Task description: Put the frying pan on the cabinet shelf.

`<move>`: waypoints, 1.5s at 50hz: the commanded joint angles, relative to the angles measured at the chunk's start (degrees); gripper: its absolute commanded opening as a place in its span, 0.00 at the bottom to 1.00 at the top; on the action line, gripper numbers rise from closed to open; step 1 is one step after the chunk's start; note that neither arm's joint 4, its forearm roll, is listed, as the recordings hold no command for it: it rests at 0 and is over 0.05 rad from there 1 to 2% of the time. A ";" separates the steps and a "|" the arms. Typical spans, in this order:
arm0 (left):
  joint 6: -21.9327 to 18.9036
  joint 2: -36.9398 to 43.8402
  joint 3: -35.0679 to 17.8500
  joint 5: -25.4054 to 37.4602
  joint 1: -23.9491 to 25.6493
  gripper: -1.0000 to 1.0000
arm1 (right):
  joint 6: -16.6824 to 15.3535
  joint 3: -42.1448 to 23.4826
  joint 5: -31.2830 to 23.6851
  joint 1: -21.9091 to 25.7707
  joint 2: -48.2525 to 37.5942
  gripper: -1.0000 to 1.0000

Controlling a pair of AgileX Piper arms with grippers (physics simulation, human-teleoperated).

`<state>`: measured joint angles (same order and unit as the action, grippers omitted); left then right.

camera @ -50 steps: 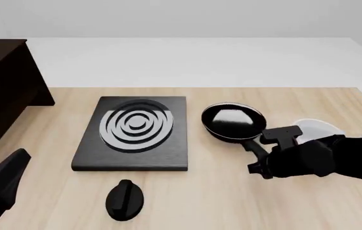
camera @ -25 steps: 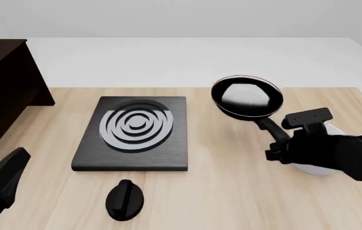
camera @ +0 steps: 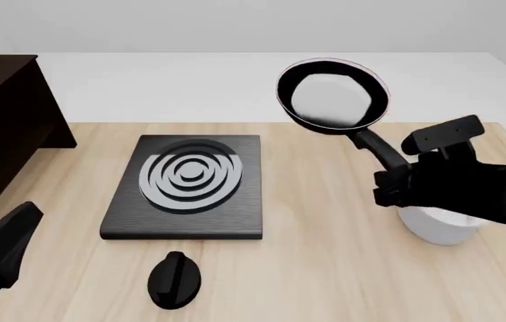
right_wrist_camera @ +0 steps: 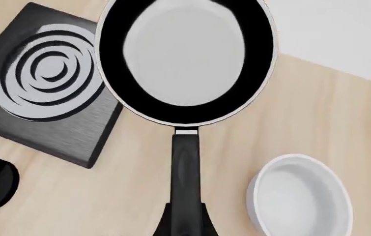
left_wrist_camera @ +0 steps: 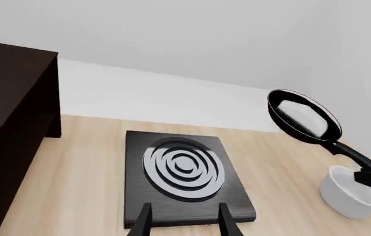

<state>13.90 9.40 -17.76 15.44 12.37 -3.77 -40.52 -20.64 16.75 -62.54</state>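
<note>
Your right gripper (camera: 394, 188) is clenched on the long black handle of the frying pan (camera: 332, 94), and the pan is up in the air, clear of the table (camera: 324, 268), its glossy inside tilted toward the front camera. In the front view it hangs at about 2 o'clock from the stove plate (camera: 188, 188), which lies flat on the wood with its grey rings showing. The white bowl (camera: 436, 225) sits on the table just under your right arm, at roughly 3 o'clock from the stove plate. A black knob-like object (camera: 175, 278) rests near the table's near edge, at 6 o'clock from the plate. The dark cabinet (camera: 7, 127) stands at the far left, around 9 to 10 o'clock from the plate, well apart from the pan. Your left gripper (left_wrist_camera: 184, 221) is released, its two fingers spread with nothing between them, low at the left and pointing toward the plate.
</note>
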 commanded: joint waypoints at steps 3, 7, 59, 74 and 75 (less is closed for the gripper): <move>3.50 0.80 -0.51 -0.44 1.97 1.00 | 0.10 -7.34 -4.14 4.98 1.43 0.00; 3.43 0.76 0.46 -1.09 2.02 1.00 | 0.28 -8.59 -4.59 6.71 1.14 0.00; 27.77 15.27 -9.46 -13.93 13.52 1.00 | -3.15 -28.07 -6.85 27.50 -13.49 0.00; 40.40 19.38 -5.86 -24.12 16.72 1.00 | -4.00 -36.76 -8.64 29.44 -20.35 0.00; 40.62 19.25 -5.60 -24.41 17.04 1.00 | -4.17 -37.83 -8.99 29.65 -21.06 0.00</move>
<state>48.85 26.32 -24.88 -3.96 27.18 -7.85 -71.15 -28.92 45.05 -79.77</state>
